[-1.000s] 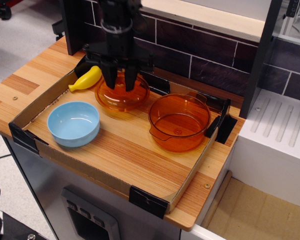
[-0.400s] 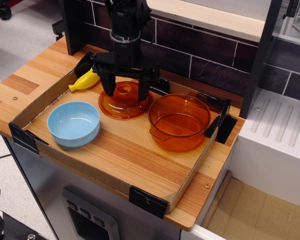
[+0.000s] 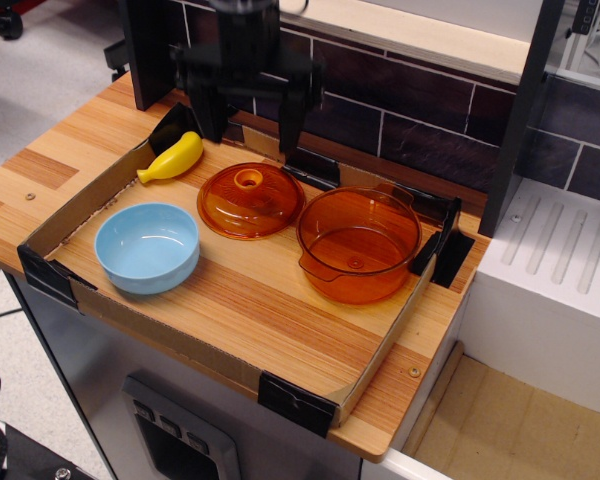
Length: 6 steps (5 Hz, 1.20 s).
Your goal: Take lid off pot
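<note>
Hovering spread-fingered and empty near the table's back edge, your end effector had the lid directly below it, resting flat on the table just left of the uncovered pot.

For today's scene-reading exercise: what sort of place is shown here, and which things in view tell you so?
Probably a toy kitchen set up for robot trials: a translucent orange plastic pot and its domed lid on a wooden counter, a dark tiled wall, and a black gripper overhead.

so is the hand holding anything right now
Nothing. The hand is open, raised clear above the round translucent orange plastic lid, which rests on the wooden tray.
</note>
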Each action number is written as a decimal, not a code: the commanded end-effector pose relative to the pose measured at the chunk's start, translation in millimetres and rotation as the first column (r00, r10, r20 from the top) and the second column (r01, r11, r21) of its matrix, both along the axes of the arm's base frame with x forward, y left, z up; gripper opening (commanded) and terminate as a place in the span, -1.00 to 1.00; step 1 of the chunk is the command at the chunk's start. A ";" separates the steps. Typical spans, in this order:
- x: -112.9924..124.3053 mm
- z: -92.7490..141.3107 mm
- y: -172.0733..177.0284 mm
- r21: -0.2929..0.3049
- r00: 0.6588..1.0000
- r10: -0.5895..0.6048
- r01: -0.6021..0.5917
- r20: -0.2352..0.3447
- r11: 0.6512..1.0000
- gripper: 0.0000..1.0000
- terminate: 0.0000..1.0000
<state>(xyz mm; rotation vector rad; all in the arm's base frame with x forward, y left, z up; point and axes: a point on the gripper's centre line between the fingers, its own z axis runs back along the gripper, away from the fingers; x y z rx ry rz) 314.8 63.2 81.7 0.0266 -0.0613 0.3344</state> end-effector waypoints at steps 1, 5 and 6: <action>1.7 41.6 3.9 0.007 0.997 -0.021 0.021 0.072 1.000 1.00 -1.00; 1.7 41.6 3.9 0.007 0.997 -0.021 0.021 0.072 1.000 1.00 -1.00; 1.7 41.6 3.9 0.007 0.997 -0.021 0.021 0.072 1.000 1.00 1.00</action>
